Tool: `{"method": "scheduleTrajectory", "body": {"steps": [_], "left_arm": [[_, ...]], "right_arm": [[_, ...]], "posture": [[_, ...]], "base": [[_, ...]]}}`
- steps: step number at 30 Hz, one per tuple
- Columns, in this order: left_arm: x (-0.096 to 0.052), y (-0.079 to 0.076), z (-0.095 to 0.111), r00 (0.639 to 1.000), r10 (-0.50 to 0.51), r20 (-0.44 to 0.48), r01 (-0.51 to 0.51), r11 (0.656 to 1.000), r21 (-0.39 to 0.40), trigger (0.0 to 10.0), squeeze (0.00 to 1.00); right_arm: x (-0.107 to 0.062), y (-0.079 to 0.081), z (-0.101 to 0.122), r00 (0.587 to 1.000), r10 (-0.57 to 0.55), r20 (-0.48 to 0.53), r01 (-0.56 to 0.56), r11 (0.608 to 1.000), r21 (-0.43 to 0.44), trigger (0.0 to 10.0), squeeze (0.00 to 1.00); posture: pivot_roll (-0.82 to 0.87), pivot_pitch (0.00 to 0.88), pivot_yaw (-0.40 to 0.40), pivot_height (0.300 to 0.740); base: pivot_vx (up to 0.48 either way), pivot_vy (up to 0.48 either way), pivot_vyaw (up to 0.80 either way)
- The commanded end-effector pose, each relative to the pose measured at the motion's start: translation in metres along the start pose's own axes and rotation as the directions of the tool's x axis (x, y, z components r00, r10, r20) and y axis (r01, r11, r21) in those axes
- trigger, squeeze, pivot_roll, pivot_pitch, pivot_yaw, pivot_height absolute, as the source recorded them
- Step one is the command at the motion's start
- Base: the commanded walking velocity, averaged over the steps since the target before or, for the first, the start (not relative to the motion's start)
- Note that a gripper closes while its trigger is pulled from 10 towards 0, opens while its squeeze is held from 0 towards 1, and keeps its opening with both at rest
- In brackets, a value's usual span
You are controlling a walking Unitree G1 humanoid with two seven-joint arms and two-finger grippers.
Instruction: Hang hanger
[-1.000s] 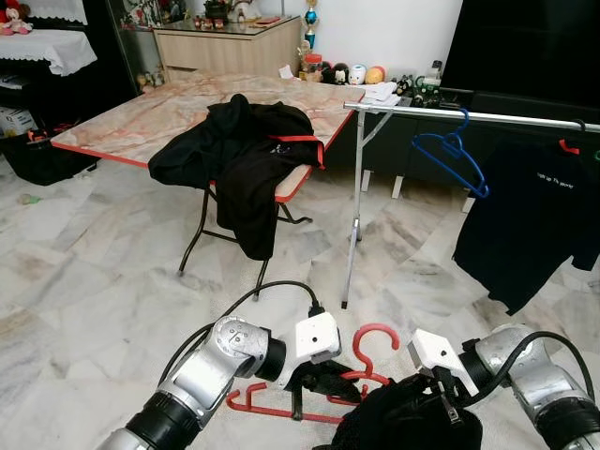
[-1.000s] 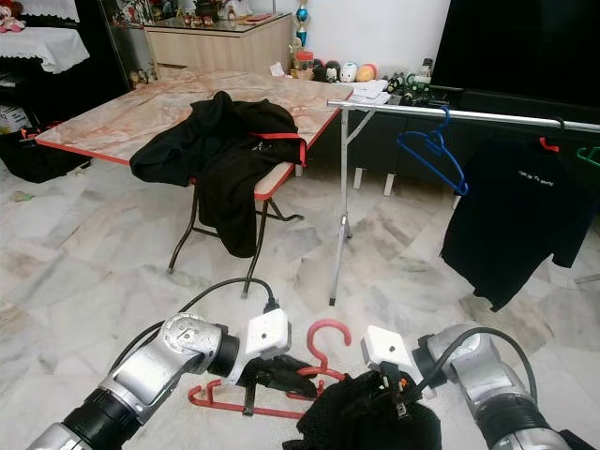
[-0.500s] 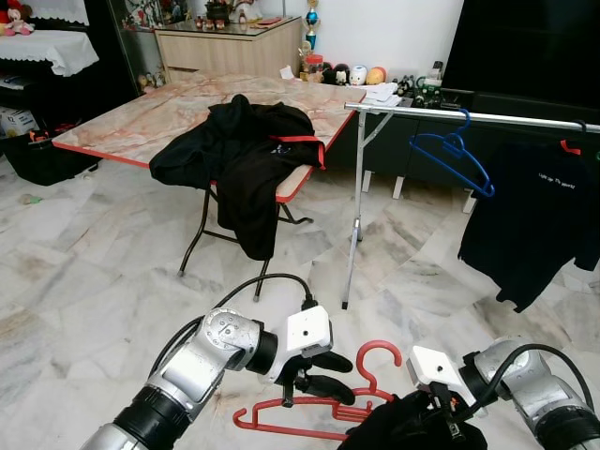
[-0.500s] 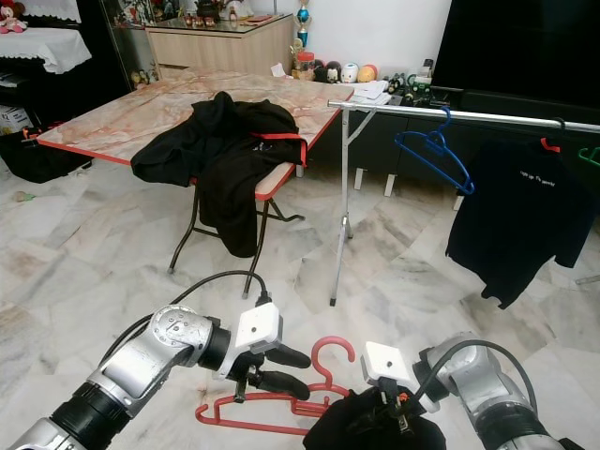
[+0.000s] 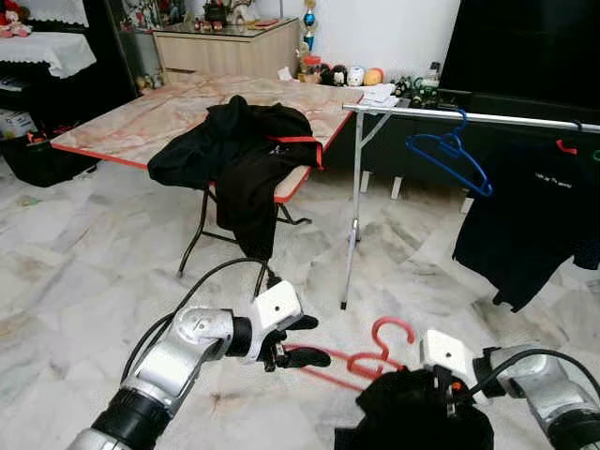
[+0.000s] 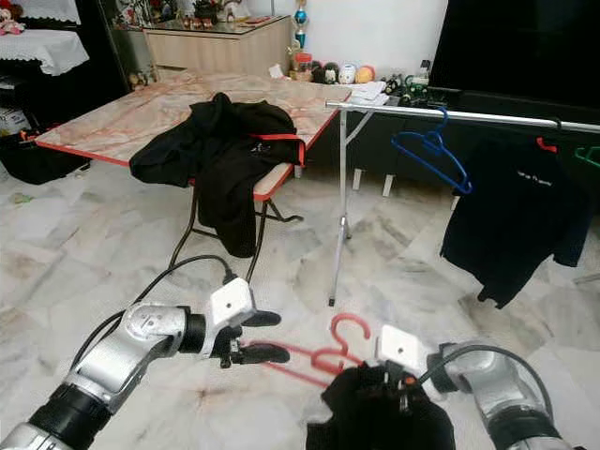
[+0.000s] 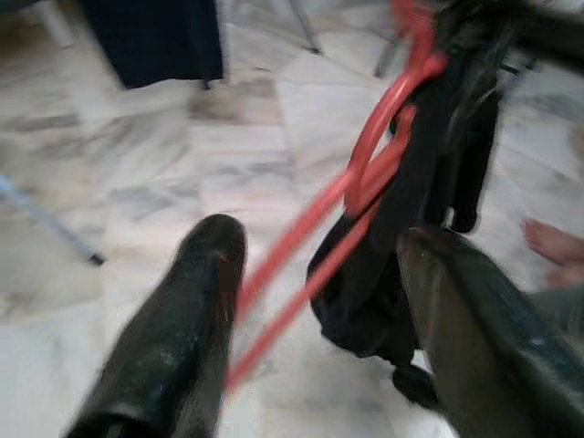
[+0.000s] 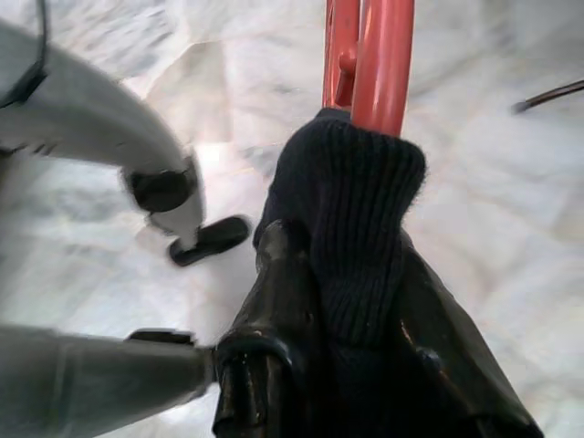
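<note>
One red hanger [image 5: 361, 359] is held low above the marble floor [image 5: 84, 272], in front of the foot of the clothes rack [image 5: 354, 187]. Its lower part is hidden inside a black garment [image 5: 417, 412]. The right gripper [image 8: 351, 365] is closed on this garment, and its fingertips show on either side of the cloth. The left gripper [image 5: 305, 339] is open, its fingers [image 7: 173, 338] on both sides of the blurred hanger arm. A blue hanger [image 5: 450, 157] and a black shirt [image 5: 530, 220] hang on the rack.
</note>
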State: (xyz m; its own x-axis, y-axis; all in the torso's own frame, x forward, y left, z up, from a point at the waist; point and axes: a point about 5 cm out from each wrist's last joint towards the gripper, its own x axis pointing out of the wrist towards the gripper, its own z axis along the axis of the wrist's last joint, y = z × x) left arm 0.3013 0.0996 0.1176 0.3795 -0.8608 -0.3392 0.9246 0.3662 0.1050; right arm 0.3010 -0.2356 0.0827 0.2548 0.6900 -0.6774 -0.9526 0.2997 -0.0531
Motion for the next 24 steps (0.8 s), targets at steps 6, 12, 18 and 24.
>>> {"method": "scheduleTrajectory", "body": {"steps": [6,12,18,24], "left_arm": [[-0.006,-0.003,-0.025,0.992,0.120,-0.043,-0.122,0.991,-0.062,10.0,0.00],[-0.004,-0.008,-0.059,0.968,0.212,-0.134,-0.226,0.969,-0.100,10.0,0.00],[0.003,-0.013,-0.072,0.962,0.227,-0.151,-0.249,0.957,-0.149,10.0,0.00],[0.013,-0.003,-0.076,0.932,0.339,-0.127,-0.358,0.917,-0.176,10.0,0.00]], "right_arm": [[-0.024,-0.014,0.022,0.988,-0.121,0.091,0.128,0.989,-0.073,0.0,0.00],[-0.040,-0.017,0.050,0.964,-0.167,0.206,0.192,0.975,-0.111,0.0,0.00],[-0.046,-0.012,0.063,0.965,-0.146,0.217,0.186,0.967,-0.175,0.0,0.00],[-0.051,-0.005,0.085,0.959,-0.097,0.268,0.158,0.964,-0.216,0.0,0.00]], "posture": [[-0.08,0.022,0.013,0.740],[-0.09,0.020,0.017,0.740],[-0.10,0.017,0.018,0.740],[-0.10,0.011,0.016,0.740]], "base": [[0.000,0.000,0.00],[0.000,0.000,0.00],[0.000,0.000,0.00],[0.000,0.000,0.00]]}}
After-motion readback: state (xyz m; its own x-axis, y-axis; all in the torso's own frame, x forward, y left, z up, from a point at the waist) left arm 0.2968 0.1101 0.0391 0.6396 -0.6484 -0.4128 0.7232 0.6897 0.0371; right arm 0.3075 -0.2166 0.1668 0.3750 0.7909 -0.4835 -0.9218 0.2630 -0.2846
